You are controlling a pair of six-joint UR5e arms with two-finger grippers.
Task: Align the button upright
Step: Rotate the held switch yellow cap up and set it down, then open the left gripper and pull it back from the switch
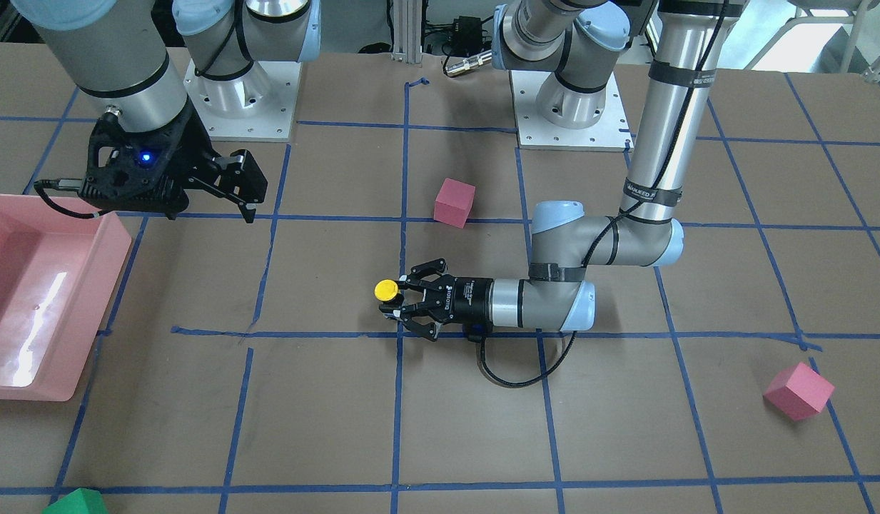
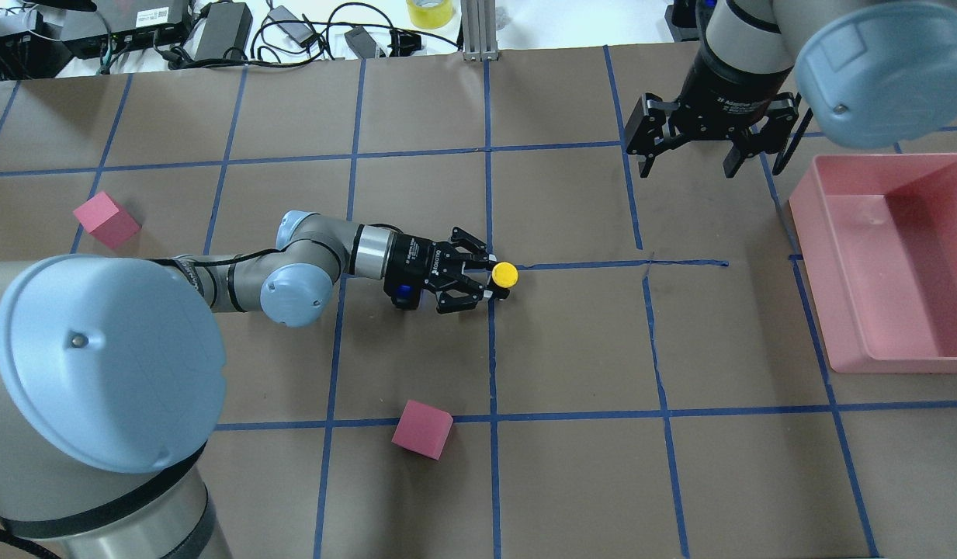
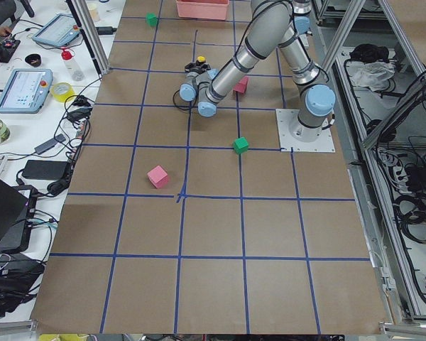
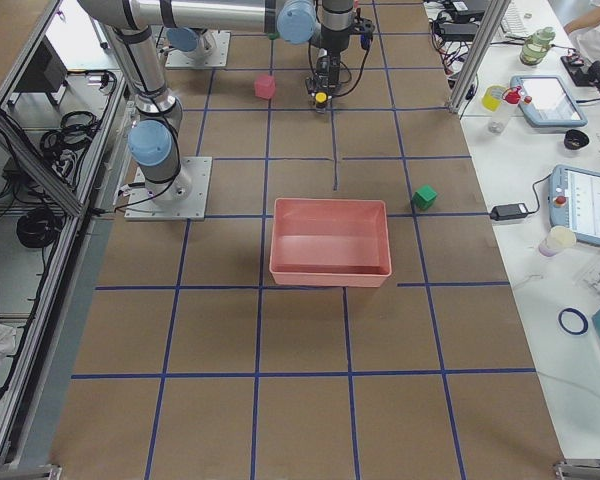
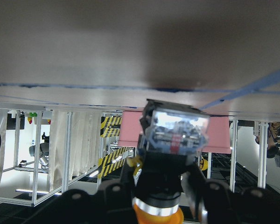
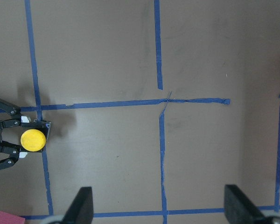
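Note:
The button [image 1: 386, 290] shows its round yellow cap from above, near the middle of the table where blue tape lines cross; it also shows in the overhead view [image 2: 505, 274]. My left gripper [image 1: 398, 303] lies horizontal just over the table and is opening around the button's black body. In the left wrist view the button [image 5: 176, 133] stands with its silvery base toward the table surface and its cap away from it. My right gripper [image 2: 689, 159] hangs open and empty above the table, well away from the button, near the pink bin. The right wrist view shows the button [image 6: 33, 140] between the left fingers.
A pink bin [image 2: 816, 287] stands on my right side of the table. One pink cube [image 2: 422, 428] lies near my base and another [image 2: 105, 220] lies at my far left. A green cube [image 1: 76, 502] sits at the table's far edge.

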